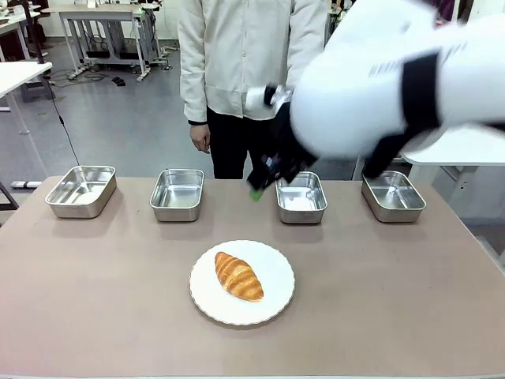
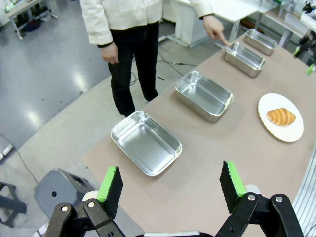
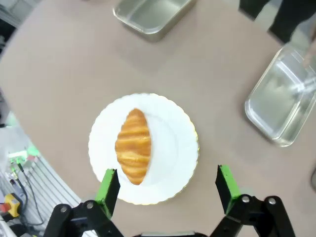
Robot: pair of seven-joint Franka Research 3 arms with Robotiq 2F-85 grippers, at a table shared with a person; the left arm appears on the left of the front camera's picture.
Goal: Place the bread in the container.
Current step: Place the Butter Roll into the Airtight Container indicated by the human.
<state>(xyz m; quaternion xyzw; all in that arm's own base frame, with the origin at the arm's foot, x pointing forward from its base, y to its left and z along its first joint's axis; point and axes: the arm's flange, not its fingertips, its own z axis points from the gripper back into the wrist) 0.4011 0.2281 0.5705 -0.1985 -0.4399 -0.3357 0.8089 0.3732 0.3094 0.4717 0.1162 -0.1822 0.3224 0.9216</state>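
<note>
Golden-brown ridged croissant [image 3: 133, 145] sits off-centre beneath the wide-spread fingers of the right gripper [image 3: 166, 177]; a straight descent may clip it or the white scalloped plate [image 3: 173, 143].

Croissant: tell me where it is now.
Front view: the croissant lies on the white plate at mid-table, on the robot's side of the tray row.

Ridged golden croissant [image 1: 238, 276] on white plate [image 1: 276, 260], tips at 11 and 5 o'clock; shiny steel tray [image 1: 301, 215] at its 1 o'clock.

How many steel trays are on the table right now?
4, in one row at the far side: far-left tray, left-centre tray, right-centre tray, far-right tray. None appears hidden.
</note>
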